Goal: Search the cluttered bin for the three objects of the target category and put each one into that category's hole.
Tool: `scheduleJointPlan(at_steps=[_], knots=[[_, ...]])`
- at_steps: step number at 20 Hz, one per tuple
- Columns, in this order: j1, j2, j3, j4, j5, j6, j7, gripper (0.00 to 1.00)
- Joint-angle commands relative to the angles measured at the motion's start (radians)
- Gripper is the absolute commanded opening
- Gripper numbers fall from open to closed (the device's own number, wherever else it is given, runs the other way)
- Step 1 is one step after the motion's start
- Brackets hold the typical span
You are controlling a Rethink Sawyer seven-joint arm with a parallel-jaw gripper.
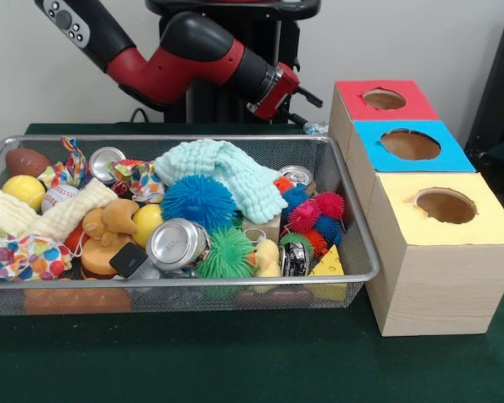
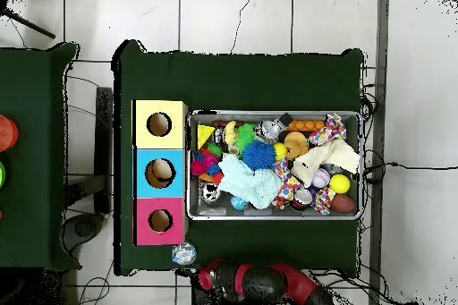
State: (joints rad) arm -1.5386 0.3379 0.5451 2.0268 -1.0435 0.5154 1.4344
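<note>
Left of frame, front view: you see the bin [image 1: 193, 280] on the green table [image 1: 235, 361], packed to the rim. At its left end sit a brown football [image 1: 25, 159], a yellow ball [image 1: 22, 190] and a cream cloth [image 1: 46, 216]. Toward the centre, a drinks can [image 1: 176, 244] lies on its side beside a blue spiky ball [image 1: 199, 201] and a green spiky ball [image 1: 227, 253], with a mint cloth [image 1: 228, 172] behind them. At the right end are pink spiky balls [image 1: 303, 216] and a yellow cheese wedge [image 1: 328, 264].

Upper centre, the red and black arm [image 1: 193, 63] reaches right, its gripper [image 1: 302, 107] past the bin's far right corner. You can tell it's open.

Just below it, one clear bottle [image 1: 317, 128] peeks out next to the red box [image 1: 385, 113]; the overhead view shows this bottle outside the bin, by that box. No other bottles are visible.

Right of frame, blue box [image 1: 437, 158] and yellow box [image 1: 420, 277] complete the row, each with a hole on top.
</note>
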Motion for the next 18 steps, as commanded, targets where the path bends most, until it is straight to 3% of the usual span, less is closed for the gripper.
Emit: scheduleJointPlan(at_steps=[1,6,9,12,18], knots=[[0.048,-0.043,0.053,-0.245,0.016,0.132,-0.356,1.0],[0.061,-0.062,0.05,-0.235,-0.002,0.116,-0.351,1.0],[0.033,-0.011,0.047,-0.271,0.035,0.17,-0.443,1.0],[-0.03,0.049,0.053,-0.299,0.013,0.126,-0.524,1.0],[-0.017,0.031,0.06,-0.296,-0.027,0.069,-0.491,1.0]])
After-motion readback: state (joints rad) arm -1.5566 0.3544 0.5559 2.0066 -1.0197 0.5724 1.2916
